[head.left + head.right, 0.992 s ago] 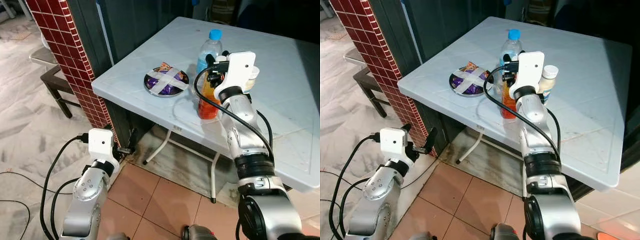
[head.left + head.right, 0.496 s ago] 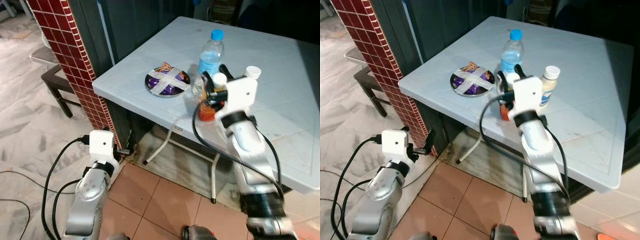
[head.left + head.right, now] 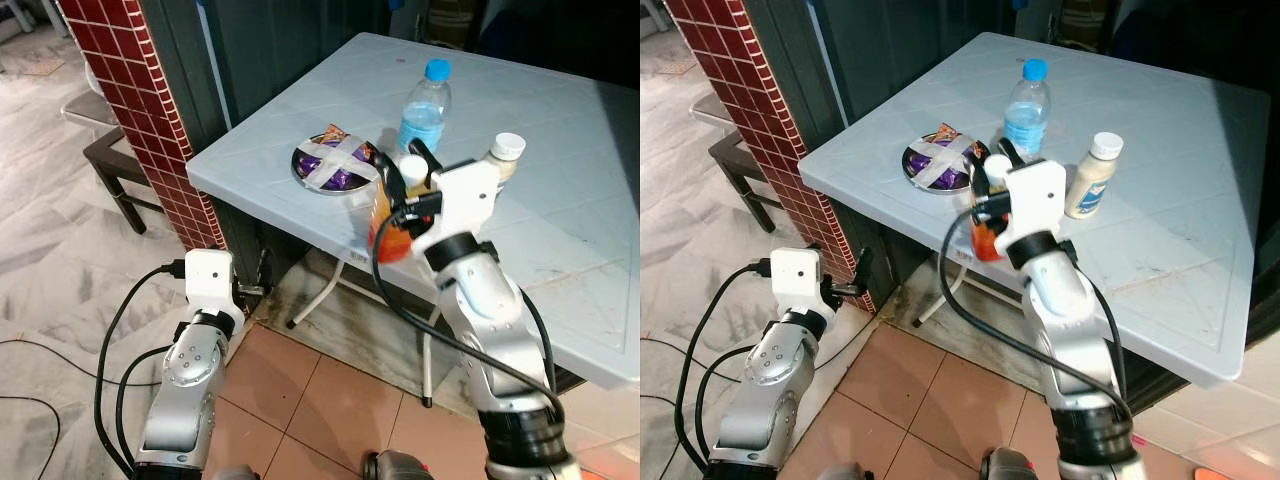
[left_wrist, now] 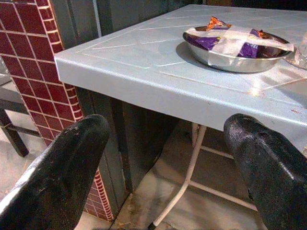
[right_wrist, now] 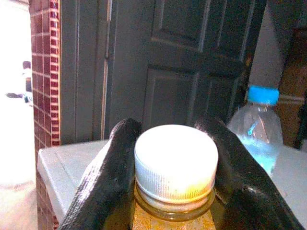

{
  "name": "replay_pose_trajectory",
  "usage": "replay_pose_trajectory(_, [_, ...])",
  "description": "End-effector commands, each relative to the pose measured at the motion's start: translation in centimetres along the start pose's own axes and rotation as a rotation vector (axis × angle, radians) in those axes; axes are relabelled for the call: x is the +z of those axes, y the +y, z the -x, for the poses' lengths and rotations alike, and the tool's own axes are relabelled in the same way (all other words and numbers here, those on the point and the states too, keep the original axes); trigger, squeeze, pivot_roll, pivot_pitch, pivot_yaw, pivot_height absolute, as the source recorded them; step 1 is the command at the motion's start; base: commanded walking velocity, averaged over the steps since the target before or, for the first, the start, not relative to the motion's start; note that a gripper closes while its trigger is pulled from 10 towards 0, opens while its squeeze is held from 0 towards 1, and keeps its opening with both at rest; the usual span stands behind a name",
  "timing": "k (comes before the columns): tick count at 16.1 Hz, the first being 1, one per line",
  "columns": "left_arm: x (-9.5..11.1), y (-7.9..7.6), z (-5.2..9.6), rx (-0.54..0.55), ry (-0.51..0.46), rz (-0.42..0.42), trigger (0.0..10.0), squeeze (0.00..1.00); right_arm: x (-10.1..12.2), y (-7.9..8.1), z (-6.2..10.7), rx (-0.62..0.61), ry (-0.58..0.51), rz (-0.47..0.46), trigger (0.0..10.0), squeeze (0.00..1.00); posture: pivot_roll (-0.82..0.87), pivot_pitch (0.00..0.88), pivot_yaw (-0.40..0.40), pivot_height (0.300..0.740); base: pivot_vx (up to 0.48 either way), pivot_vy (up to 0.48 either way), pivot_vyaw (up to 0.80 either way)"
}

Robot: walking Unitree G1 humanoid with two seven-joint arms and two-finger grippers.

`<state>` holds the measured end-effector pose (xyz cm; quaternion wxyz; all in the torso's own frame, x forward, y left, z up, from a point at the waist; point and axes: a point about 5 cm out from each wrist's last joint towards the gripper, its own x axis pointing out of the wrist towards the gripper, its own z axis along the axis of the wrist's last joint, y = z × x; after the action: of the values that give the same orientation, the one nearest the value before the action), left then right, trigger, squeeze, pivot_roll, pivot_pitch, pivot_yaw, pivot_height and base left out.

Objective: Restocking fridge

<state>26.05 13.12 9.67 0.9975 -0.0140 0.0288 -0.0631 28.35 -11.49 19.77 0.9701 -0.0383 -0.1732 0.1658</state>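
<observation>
My right gripper [image 3: 402, 178] is shut on an orange drink bottle [image 3: 386, 232] with a white cap [image 5: 175, 161], holding it tilted above the front edge of the pale blue table [image 3: 560, 230]. Both black fingers [image 5: 112, 172] clamp the bottle's neck. On the table stand a water bottle [image 3: 423, 105] with a blue cap and a small cream bottle [image 3: 501, 158] with a white cap. A steel bowl [image 3: 334, 164] of purple snack packets, taped across, sits near the table's left side. My left gripper [image 4: 168, 163] is open beside the table's corner, empty.
A red tiled pillar [image 3: 150, 120] and a dark door [image 3: 260, 50] stand left of the table. A dark stool [image 3: 115, 165] is beside the pillar. Black cables [image 3: 60, 390] lie on the marble floor. The table's white legs [image 3: 320, 290] are underneath.
My right gripper has drawn the orange bottle toward me and leftward, tilting it. The cream bottle now stands uncovered. The left arm has barely moved.
</observation>
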Motion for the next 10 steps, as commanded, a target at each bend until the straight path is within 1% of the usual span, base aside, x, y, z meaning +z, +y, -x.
replay_pose_trajectory(1, [-0.1, 0.3, -0.1, 0.014, -0.001, -0.006, 10.0, 0.0, 0.5, -0.2, 0.1, -0.01, -0.006, -0.003, 10.0, 0.0, 0.01, 0.0, 0.028, 0.74, 0.0, 0.0, 0.0])
replay_pose_trajectory(3, [-0.1, 0.2, -0.2, 0.017, -0.002, -0.005, 10.0, 0.0, 0.3, -0.4, 0.3, -0.021, 0.018, -0.013, 10.0, 0.0, 0.0, 0.0, 0.027, 0.74, 0.0, 0.0, 0.72])
replay_pose_trajectory(10, [-0.3, 0.2, -0.2, 0.024, -0.001, -0.005, 10.0, 0.0, -0.7, -0.7, 0.9, -0.033, 0.068, -0.017, 10.0, 0.0, 0.0, 0.0, 0.022, 0.74, -0.355, 0.0, 0.8])
